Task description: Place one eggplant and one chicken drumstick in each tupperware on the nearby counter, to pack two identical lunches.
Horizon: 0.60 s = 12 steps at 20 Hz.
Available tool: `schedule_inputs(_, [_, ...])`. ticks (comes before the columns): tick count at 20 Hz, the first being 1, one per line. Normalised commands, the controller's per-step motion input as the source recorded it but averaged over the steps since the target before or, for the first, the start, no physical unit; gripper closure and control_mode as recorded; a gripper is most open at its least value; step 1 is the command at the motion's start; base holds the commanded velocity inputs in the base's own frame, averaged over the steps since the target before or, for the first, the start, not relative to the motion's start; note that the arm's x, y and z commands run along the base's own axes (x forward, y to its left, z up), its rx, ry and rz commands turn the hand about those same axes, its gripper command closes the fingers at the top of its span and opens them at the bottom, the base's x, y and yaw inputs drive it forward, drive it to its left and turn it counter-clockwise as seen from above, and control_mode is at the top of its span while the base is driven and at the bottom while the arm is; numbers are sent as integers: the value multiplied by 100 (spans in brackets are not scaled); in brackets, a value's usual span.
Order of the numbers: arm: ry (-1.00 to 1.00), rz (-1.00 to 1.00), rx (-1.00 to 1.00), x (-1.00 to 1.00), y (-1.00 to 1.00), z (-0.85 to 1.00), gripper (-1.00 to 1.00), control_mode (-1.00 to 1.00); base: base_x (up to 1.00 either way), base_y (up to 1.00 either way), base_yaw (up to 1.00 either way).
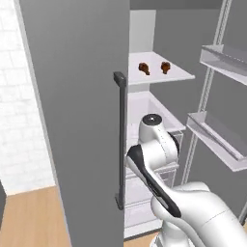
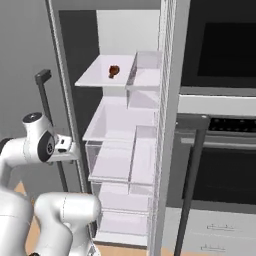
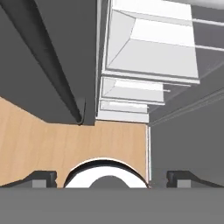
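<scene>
Resting on smooth white shelf [image 1: 178, 73] — two knobbly brown drumsticks [image 1: 144, 68], tool [image 3: 109, 178] spread wide

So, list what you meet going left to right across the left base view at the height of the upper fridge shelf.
White brick wall → grey fridge door → dark door handle → left drumstick → right drumstick → door-side shelf.
</scene>
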Motion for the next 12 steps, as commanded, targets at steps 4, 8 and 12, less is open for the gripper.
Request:
schedule_inputs(4, [0,0,0,0,0,0,-100,100,5,0,-56])
schedule_inputs(8, [0,0,0,0,0,0,-100,100,17,0,-57])
schedule_inputs(12, [0,0,0,0,0,0,-100,100,84,1,-23])
